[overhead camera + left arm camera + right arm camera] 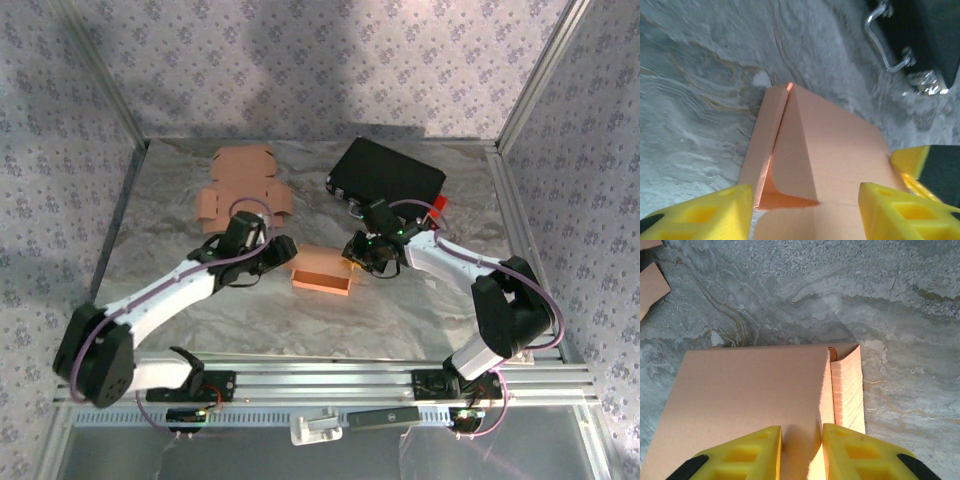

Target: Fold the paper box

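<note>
Showing the paper box partly erected near the middle of the table, lying between the two arms as an open, shallow tray. The right gripper has its jaws drawn close together, pinching one upright side wall of the box between the yellow fingers. This grip probably anchors the box and keeps that wall standing while the other end is worked. The left gripper is spread, its fingers straddling the opposite end where a flap leans inward along its crease. Whether the pads touch the card there cannot be told. The stance suggests preparation to press or tuck that flap against the wall. A flat, unfolded blank lies well apart at the far left and a black case at the far right, neither involved. Folding appears about midway, with the end flaps not yet locked
</note>
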You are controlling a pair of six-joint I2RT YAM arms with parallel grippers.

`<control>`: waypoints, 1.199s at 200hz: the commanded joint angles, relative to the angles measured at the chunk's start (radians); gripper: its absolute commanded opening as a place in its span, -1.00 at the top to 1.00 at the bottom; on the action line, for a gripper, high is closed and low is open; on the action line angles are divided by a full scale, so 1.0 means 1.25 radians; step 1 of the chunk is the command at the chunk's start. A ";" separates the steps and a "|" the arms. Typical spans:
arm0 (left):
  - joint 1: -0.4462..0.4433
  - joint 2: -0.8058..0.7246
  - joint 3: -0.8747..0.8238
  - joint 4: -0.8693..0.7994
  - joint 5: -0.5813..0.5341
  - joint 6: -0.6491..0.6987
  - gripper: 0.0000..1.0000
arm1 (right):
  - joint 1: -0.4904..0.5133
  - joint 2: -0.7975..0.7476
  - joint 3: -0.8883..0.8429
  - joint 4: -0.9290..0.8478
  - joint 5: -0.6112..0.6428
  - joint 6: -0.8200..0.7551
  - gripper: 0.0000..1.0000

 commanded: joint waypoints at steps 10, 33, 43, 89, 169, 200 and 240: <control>-0.001 0.066 0.037 0.001 0.050 0.047 0.01 | 0.000 0.005 0.029 -0.034 0.017 -0.020 0.44; 0.000 0.090 0.017 0.021 0.042 0.051 0.11 | -0.003 0.009 0.033 -0.038 0.019 -0.027 0.45; -0.001 0.098 0.009 0.032 0.045 0.049 0.14 | -0.004 0.014 0.036 -0.040 0.019 -0.030 0.45; -0.014 0.112 -0.026 0.056 0.039 0.048 0.17 | -0.007 0.020 0.049 -0.057 0.035 -0.045 0.46; -0.048 0.124 -0.053 0.064 -0.003 0.047 0.20 | -0.008 -0.010 0.044 -0.092 0.069 -0.079 0.42; -0.063 0.125 -0.047 0.045 -0.026 0.053 0.19 | -0.001 -0.033 0.023 -0.082 0.078 -0.095 0.34; -0.072 0.131 -0.047 0.046 -0.036 0.055 0.22 | 0.004 -0.038 -0.021 -0.028 0.033 -0.127 0.25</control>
